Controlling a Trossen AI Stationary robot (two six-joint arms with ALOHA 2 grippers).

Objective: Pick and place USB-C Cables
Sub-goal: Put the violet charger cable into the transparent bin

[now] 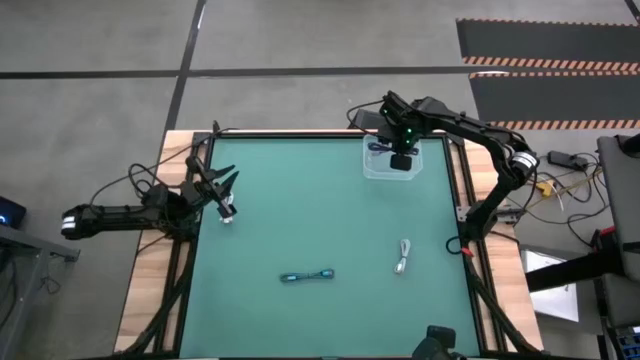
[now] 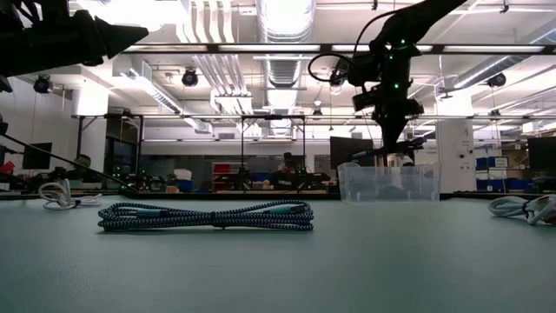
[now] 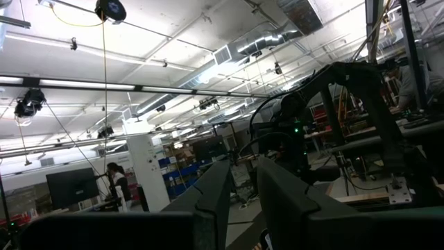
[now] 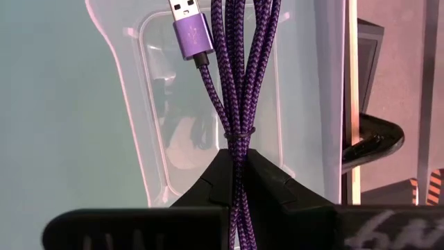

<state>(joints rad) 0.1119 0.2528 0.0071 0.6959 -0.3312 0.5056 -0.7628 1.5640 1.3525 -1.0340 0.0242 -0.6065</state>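
Held cable: a purple braided USB cable (image 4: 239, 76), bundled and tied at its middle, hangs in the right gripper (image 4: 236, 163), whose fingers are pinched together on it at the tie. A USB plug shows at its free end.

Held cable axis: runs crosswise to the fingers, roughly level and left to right above the bin. In the high view the arm hides only its middle.

Key relation: bundle sits directly over the clear plastic bin (image 1: 376, 166) at the far right part of the green mat (image 1: 300, 220); the right wrist view looks down through the bin's floor. Judged: a plain release should land it inside, with no sideways travel needed.

Height: in the low view the right gripper (image 2: 388, 117) hangs above the bin rim (image 2: 387, 168), not inside it.

Teal cable (image 1: 306, 276): lies flat near the mat's front middle, long axis left to right, untouched.

White-grey cable (image 1: 402, 256): right of the teal one, long axis roughly front to back; nearer the right arm.

Left gripper (image 1: 222, 190): waits at the mat's left edge, fingers spread and empty; well apart from both loose cables.

Risk, judged: the loose plug end may catch the bin wall on the drop.
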